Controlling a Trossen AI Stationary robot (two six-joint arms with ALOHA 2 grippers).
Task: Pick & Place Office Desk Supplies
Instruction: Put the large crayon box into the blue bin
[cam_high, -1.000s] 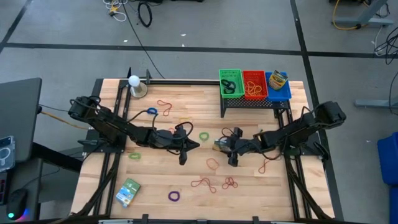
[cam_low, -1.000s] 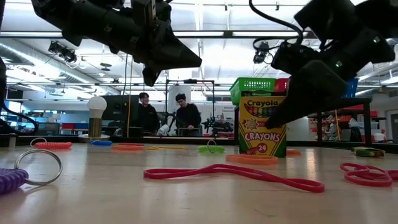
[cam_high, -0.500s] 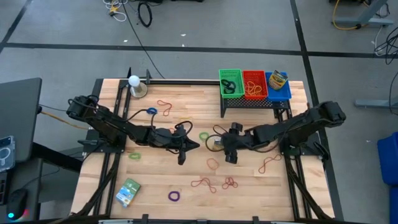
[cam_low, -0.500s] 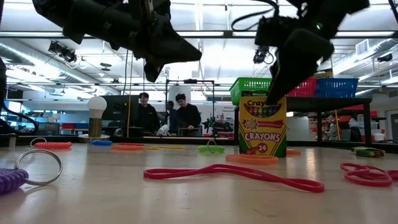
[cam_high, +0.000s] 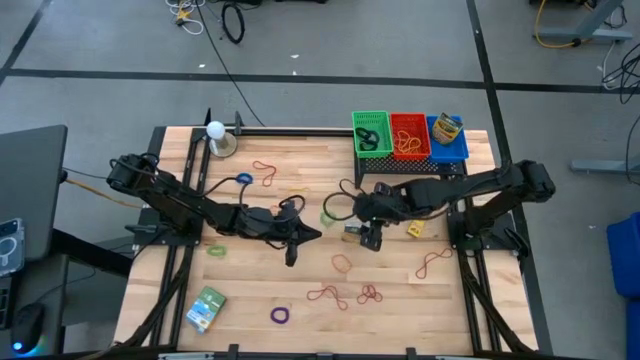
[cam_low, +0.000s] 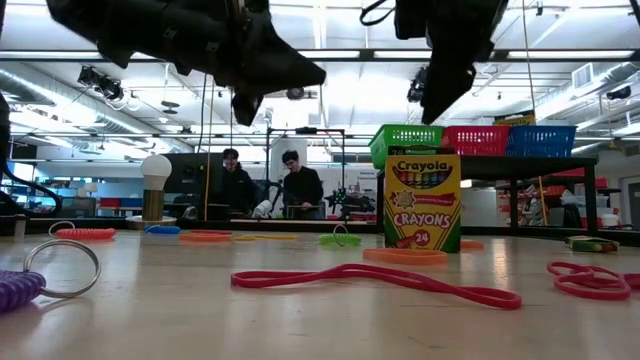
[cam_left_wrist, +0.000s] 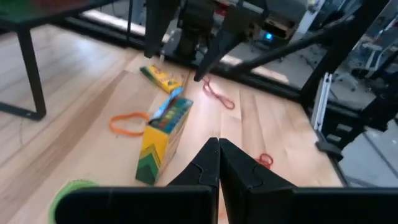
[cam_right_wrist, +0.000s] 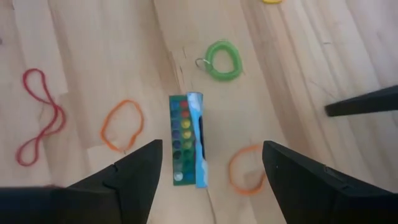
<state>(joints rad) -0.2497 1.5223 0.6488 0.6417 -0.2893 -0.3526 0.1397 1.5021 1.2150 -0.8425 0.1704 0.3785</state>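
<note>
Jaws of my right gripper (cam_right_wrist: 205, 165) gape above the upright crayon box (cam_right_wrist: 186, 140); left gripper (cam_left_wrist: 217, 163) hangs closed, empty.

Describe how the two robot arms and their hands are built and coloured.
Both arms are dark, jointed links with black cables looped along them, seen from above. The left hand ends in two black, tapering fingers with angular, faceted faces. The right hand has two black, wedge-shaped fingers with flat matte surfaces. No markings are legible.
</note>
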